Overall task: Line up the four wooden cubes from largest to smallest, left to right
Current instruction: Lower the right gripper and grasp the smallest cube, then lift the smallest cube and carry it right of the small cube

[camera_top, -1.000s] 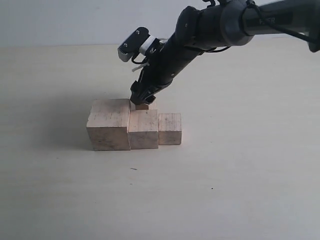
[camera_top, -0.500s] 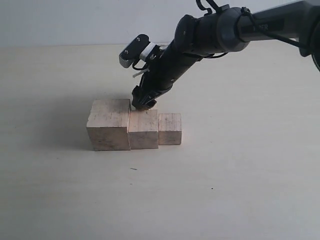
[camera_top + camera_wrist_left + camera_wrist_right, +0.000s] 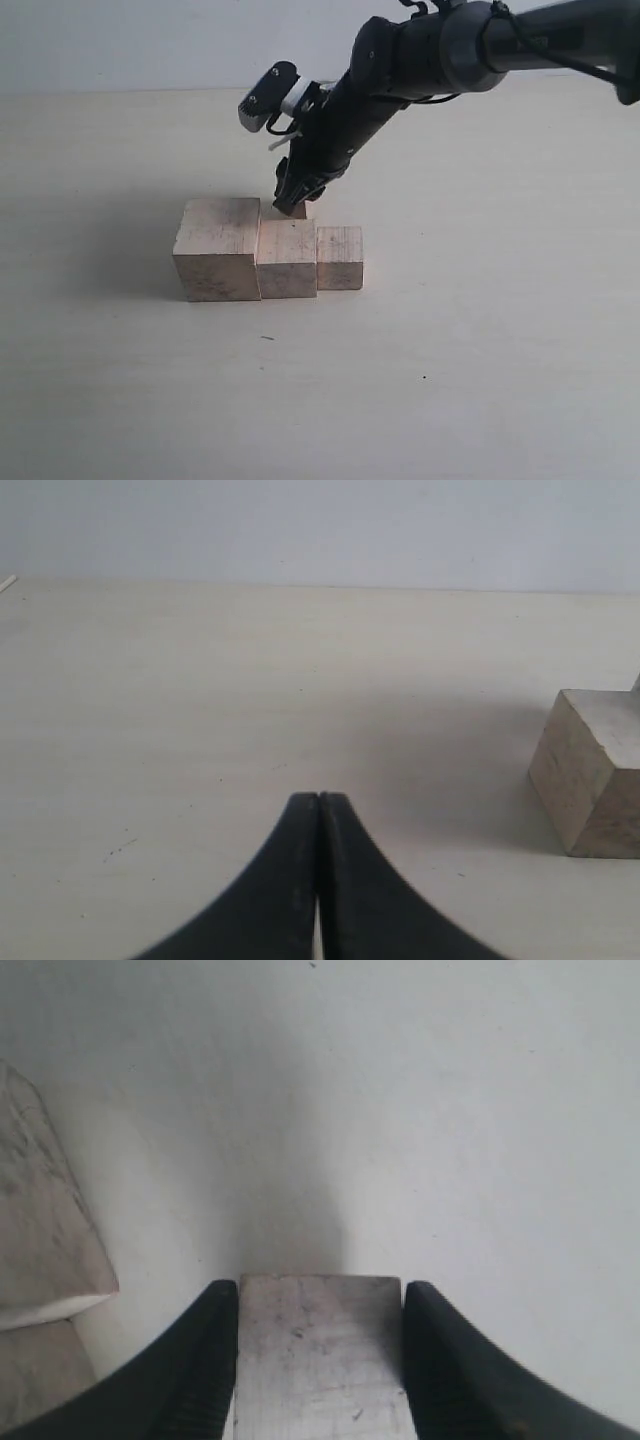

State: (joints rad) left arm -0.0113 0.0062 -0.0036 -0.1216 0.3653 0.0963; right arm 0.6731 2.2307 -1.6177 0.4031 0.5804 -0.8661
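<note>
Three wooden cubes stand touching in a row: the largest cube [image 3: 217, 250] on the left, a medium cube [image 3: 287, 258] beside it, and a smaller cube [image 3: 340, 257] on the right. The smallest cube [image 3: 288, 212] peeks out just behind the medium one. My right gripper [image 3: 291, 203] reaches down onto it from the upper right. In the right wrist view the smallest cube [image 3: 320, 1355] fills the gap between both fingers [image 3: 205, 1360] of the right gripper [image 3: 320, 1295]. My left gripper [image 3: 319, 798] is shut on nothing, with the largest cube [image 3: 595, 770] off to its side.
The pale tabletop [image 3: 480, 350] spreads around the row. The right arm [image 3: 430, 55] slants in from the upper right above the cubes. A corner of another cube [image 3: 45, 1210] shows beside the right gripper in its wrist view.
The right gripper dipped down behind the medium cube half a second ago and now stands slightly higher, with the smallest cube between its fingers. The three cubes in the row have not moved.
</note>
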